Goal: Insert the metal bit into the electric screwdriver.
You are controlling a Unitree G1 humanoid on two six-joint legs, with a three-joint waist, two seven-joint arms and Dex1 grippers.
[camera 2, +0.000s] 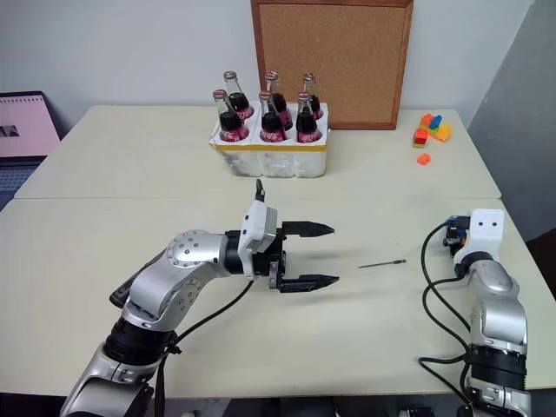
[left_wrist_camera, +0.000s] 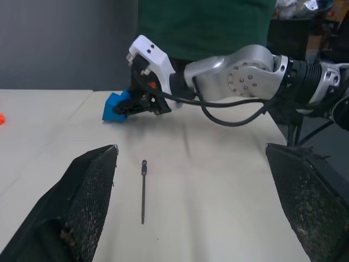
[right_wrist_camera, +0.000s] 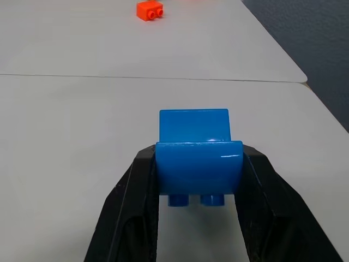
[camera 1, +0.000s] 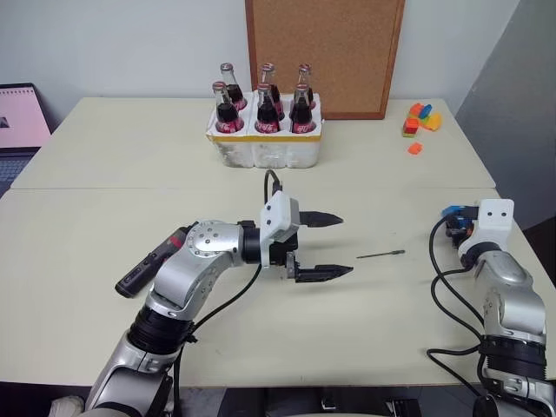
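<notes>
L gripper point(camera 1: 323, 246) hangs level over the middle of the table point(camera 1: 104, 278), jaws spread wide, nothing between them. The metal bit point(camera 1: 380, 254) lies flat on the tabletop just past the fingertips point(camera 1: 334, 219), out in front of the open jaws and a little off to one side of their centre line, not touching either finger. The electric screwdriver point(camera 1: 149, 267), black w/ a red band, lies on the table behind the L arm, on the far side from the jaw opening, partly hidden by the elbow; can't tell its tip clearly. R gripper point(right_wrist_camera: 199, 180) sits near the table's R edge, well apart from the bit, jaws about half closed and clamped on a blue toy brick point(right_wrist_camera: 199, 158), one finger point(right_wrist_camera: 131, 213) on each side of it. Beyond those jaws, further along the table, an orange brick point(right_wrist_camera: 149, 10). At the far side of the table, a white carrier of six cola bottles point(camera 1: 265, 122) and a corkboard point(camera 1: 323, 52) against the wall.
</notes>
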